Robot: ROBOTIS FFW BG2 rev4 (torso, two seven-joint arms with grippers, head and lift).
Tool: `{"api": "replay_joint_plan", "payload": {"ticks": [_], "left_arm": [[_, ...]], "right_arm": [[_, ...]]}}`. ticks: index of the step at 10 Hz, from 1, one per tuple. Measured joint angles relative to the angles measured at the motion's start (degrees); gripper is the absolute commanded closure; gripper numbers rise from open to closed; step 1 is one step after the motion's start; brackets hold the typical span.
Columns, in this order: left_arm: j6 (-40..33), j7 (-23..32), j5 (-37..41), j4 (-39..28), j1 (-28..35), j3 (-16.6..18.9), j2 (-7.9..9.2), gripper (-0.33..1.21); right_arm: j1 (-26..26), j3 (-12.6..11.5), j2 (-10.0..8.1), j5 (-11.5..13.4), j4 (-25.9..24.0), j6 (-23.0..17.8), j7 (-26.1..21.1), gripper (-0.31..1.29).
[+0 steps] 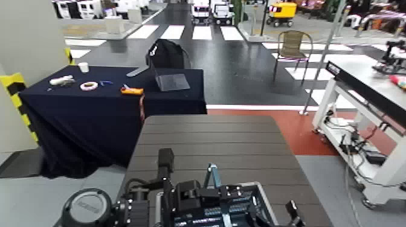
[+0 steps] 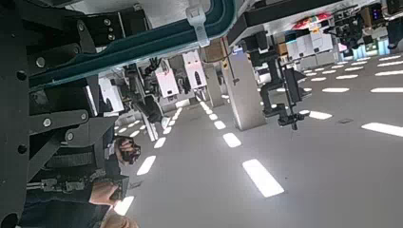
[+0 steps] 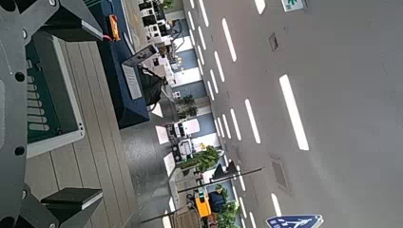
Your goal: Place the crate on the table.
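Observation:
The grey-blue crate (image 1: 263,194) is at the near edge of the dark brown slatted table (image 1: 211,142), with its teal handle (image 1: 211,176) standing up. My left gripper (image 1: 184,196) is over the crate's left part by the handle. The handle (image 2: 171,43) runs close past it in the left wrist view, and I cannot see whether that gripper holds it. My right gripper (image 1: 293,212) is at the crate's right end. In the right wrist view its fingers (image 3: 43,19) are spread wide on either side of the crate's lattice wall (image 3: 43,100), above the table slats (image 3: 90,152).
A table draped in navy cloth (image 1: 109,105) stands beyond the table's far left, with small items and a laptop on it. A white-framed workbench (image 1: 362,90) is on the right. A chair (image 1: 294,48) stands farther back on the dark floor.

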Motion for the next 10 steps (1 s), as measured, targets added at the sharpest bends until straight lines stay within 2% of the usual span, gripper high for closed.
{"api": "replay_joint_plan", "payload": {"ticks": [7, 10], "left_arm": [[-0.29, 0.07, 0.2, 1.31, -1.1, -0.15, -0.07, 1.2], [-0.34, -0.02, 0.2, 7.28, -5.56, -2.06, -0.18, 1.2]], "right_arm": [[0.01, 0.24, 0.03, -0.03, 0.0, 0.03, 0.0, 0.14], [-0.15, 0.57, 0.0, -0.41, 0.22, 0.06, 0.0, 0.14]]}}
